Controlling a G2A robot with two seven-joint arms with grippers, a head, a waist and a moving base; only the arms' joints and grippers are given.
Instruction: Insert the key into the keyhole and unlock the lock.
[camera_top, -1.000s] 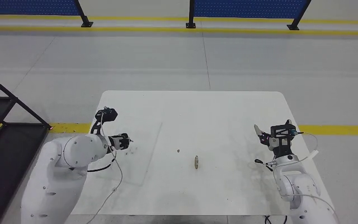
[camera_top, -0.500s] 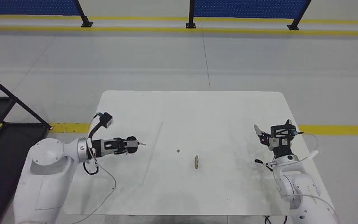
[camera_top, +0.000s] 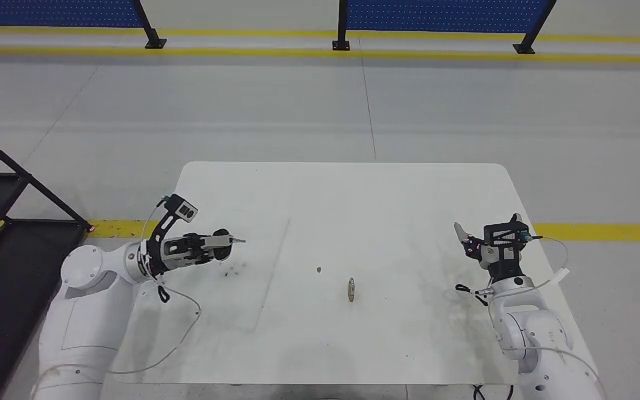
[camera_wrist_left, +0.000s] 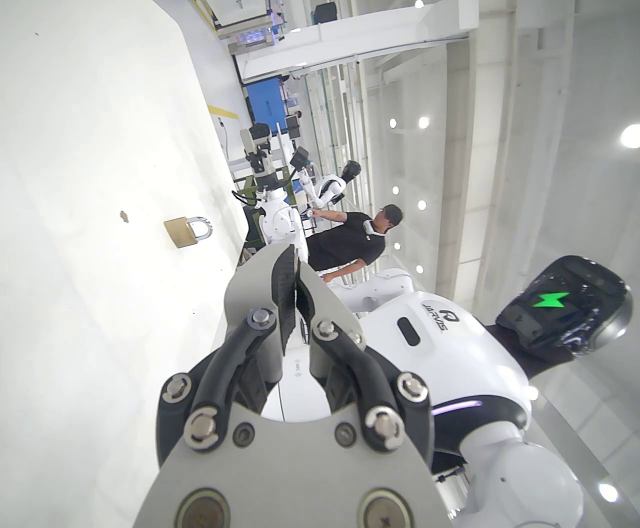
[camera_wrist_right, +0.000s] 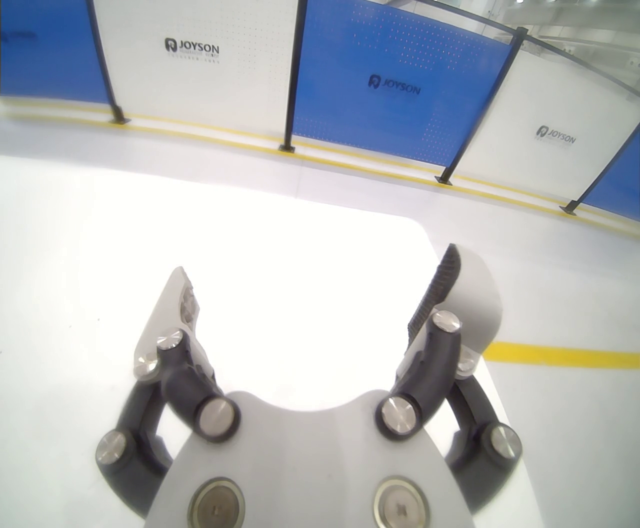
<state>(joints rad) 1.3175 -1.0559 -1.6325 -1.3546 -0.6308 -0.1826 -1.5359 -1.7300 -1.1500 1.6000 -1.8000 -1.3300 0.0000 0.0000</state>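
A small brass padlock (camera_top: 351, 289) with a silver shackle lies on the white table (camera_top: 400, 200), a little right of its middle. The small dark key (camera_top: 318, 269) lies apart from it, just to its left. In the left wrist view the padlock (camera_wrist_left: 187, 231) and the key (camera_wrist_left: 124, 216) lie well beyond my left gripper (camera_wrist_left: 292, 265), which is shut with nothing between its pads. From above, the left gripper (camera_top: 235, 241) hovers over the table's left part, pointing toward the key. My right gripper (camera_top: 488, 230) stands open and empty near the right edge, its fingertips (camera_wrist_right: 452, 260) wide apart.
The table's right edge and rounded far corner (camera_wrist_right: 415, 230) are close to the right gripper. A black rack (camera_top: 25, 230) stands on the floor left of the table. Blue fence panels (camera_top: 440, 15) line the far side.
The left arm stretched out and its gripper swung to point right, toward the key, ending slightly farther back on the table. The right arm, padlock and key stayed put.
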